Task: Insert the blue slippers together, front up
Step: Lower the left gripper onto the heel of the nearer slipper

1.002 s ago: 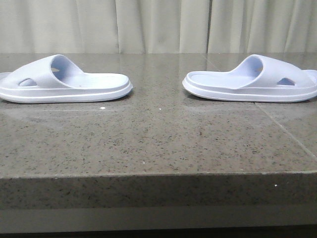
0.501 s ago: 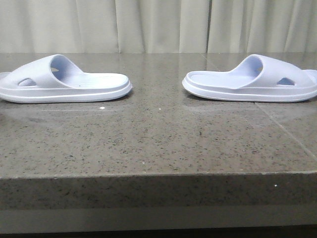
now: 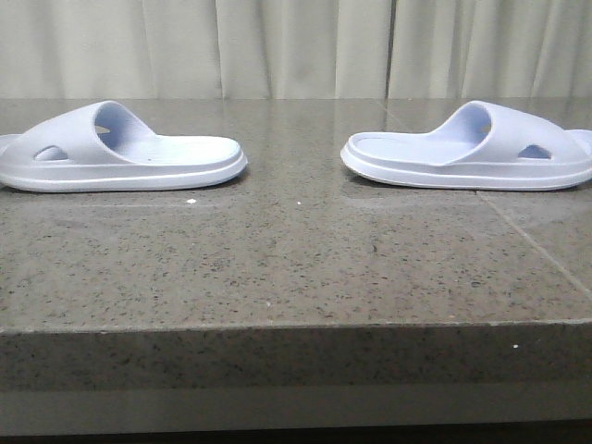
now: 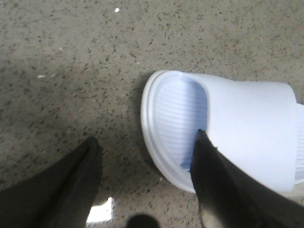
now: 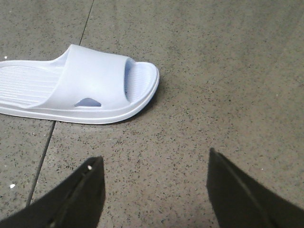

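Observation:
Two pale blue slippers lie flat on the grey speckled table, soles down. In the front view the left slipper (image 3: 120, 153) and the right slipper (image 3: 472, 148) lie apart, open footbeds facing each other. No gripper shows in the front view. In the left wrist view my left gripper (image 4: 146, 137) is open just above the table. One finger (image 4: 223, 185) overlaps the rounded end of the left slipper (image 4: 237, 128), the other is over bare table. In the right wrist view my right gripper (image 5: 154, 154) is open and empty, short of the right slipper (image 5: 90, 80).
The table's front edge (image 3: 296, 324) runs across the front view. A seam in the stone (image 5: 47, 137) passes under the right slipper. Pale curtains (image 3: 296, 46) hang behind the table.

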Controlling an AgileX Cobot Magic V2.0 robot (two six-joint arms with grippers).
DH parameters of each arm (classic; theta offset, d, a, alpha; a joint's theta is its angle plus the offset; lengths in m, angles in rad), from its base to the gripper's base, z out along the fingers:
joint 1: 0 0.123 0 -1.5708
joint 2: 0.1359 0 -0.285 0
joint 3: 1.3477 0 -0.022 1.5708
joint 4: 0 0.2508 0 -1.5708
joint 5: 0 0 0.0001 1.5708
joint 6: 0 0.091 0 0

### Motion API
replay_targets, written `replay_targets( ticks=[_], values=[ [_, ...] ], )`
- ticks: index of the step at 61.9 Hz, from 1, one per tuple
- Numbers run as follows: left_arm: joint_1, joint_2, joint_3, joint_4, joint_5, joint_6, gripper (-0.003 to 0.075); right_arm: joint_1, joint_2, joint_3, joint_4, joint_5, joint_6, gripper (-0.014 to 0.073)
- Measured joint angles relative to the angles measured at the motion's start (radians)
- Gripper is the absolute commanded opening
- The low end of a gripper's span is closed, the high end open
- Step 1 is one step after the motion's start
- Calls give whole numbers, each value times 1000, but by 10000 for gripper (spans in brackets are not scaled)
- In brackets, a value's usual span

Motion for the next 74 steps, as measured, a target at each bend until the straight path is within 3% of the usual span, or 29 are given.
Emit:
replay_targets(
  ticks=[20,62,74],
  values=[
    [0,151,-86,-53,30,18,345,0,0,0,0,0,-2,488],
    [-48,263,-107,-174,43,71,343,0,0,0,-2,0,-2,488],
    [-51,267,-109,-174,69,75,211,0,0,0,-2,0,-2,488]
  ],
)
